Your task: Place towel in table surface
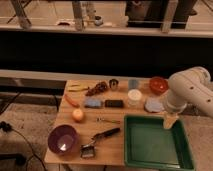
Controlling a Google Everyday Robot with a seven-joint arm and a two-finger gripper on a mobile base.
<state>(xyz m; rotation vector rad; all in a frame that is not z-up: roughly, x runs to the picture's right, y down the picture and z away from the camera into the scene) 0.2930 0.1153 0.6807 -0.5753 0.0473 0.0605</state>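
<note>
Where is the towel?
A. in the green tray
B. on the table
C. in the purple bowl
B: the towel lies flat on the table beside the white cup; the gripper hangs just right of it, over the tray edge.

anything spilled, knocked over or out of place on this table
Nothing stands out: no spill or tipped item. The towel lies flat on the table surface beside the white cup; the gripper hangs at the far edge of the green tray.
</note>
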